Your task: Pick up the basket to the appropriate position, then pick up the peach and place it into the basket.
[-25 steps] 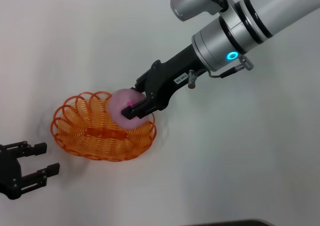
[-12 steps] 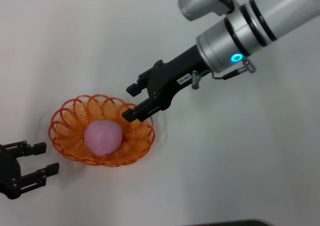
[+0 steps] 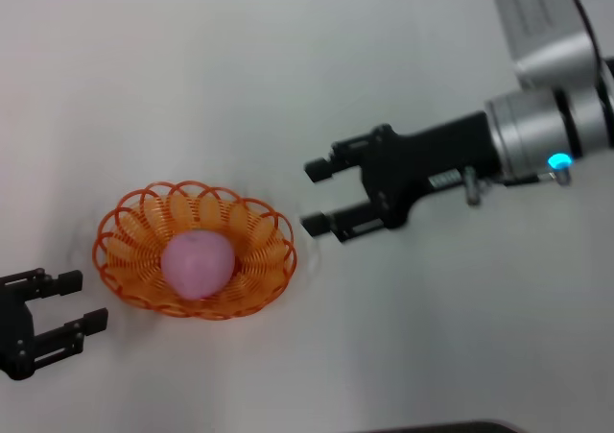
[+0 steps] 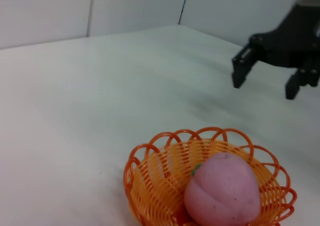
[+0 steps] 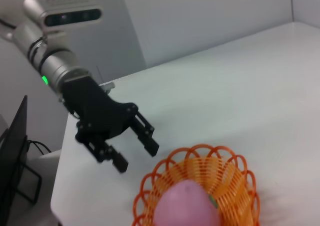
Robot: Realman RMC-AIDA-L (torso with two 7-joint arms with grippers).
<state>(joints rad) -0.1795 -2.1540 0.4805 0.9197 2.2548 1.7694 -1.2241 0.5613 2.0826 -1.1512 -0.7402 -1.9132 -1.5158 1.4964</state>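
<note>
The orange wire basket [image 3: 139, 217] stands on the white table at the left, and the pale-pink peach [image 3: 198, 262] lies inside it. Both also show in the left wrist view, basket [image 4: 150, 181] and peach [image 4: 222, 191], and in the right wrist view, basket [image 5: 235, 178] and peach [image 5: 185, 206]. My right gripper [image 3: 317, 197] is open and empty, just to the right of the basket and apart from it; the left wrist view shows it too [image 4: 264, 84]. My left gripper [image 3: 84, 303] is open and empty, low at the left near the table's front edge; it shows in the right wrist view as well [image 5: 136, 151].
The white table [image 3: 288, 68] has nothing else on it. Its front edge runs along the bottom of the head view.
The right gripper opened over the basket and let the peach go, which now lies in the basket. The right arm then drew back to the right. The left arm stayed put.
</note>
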